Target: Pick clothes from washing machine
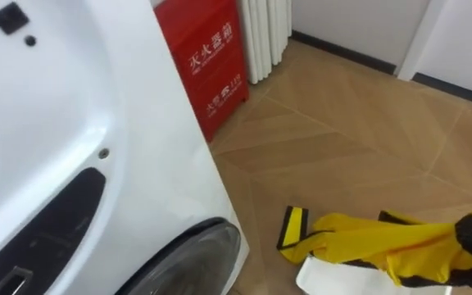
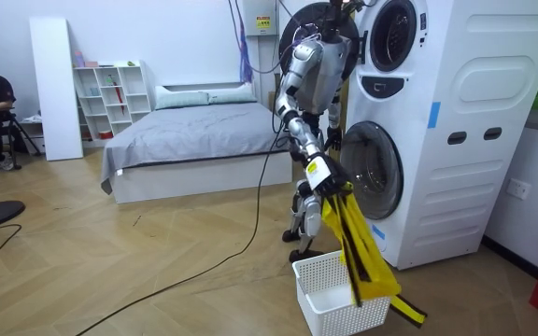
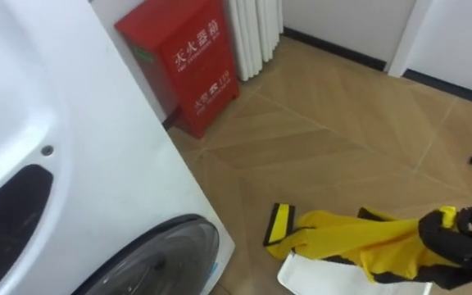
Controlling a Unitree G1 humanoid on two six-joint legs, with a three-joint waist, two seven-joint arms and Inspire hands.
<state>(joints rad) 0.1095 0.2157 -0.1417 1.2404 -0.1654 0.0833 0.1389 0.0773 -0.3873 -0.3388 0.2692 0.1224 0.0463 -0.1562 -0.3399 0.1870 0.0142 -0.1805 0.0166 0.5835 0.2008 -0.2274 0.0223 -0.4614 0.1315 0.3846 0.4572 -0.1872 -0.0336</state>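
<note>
Room view, stance: the robot stands upright on the floor beside the stacked washing machine [image 2: 437, 140], next to its lower door [image 2: 374, 170].
Right hand [image 3: 453, 239]: fingers clenched round the upper end of the yellow garment [image 3: 359, 246]. The hand sits at the lower right edge of the eye views.
Garment location: outside the drum, hanging from the right hand. Its lower end drapes into the white basket [image 2: 320, 280] and over its rim; the basket stands on the floor just beside the robot.
Garment detail: yellow cloth with black bands. One banded end lies past the basket's rim, toward the machine.
Step completed: the garment has been taken out of the machine and brought over the basket.
Step remaining: judged to be releasing the cloth so that it drops fully inside the basket.
Drum contents: cannot be determined, as the interior is hidden behind the door glass.
Surroundings: a red cabinet [image 1: 207, 57] stands on the floor beyond the machine's corner, well apart from the basket.
</note>
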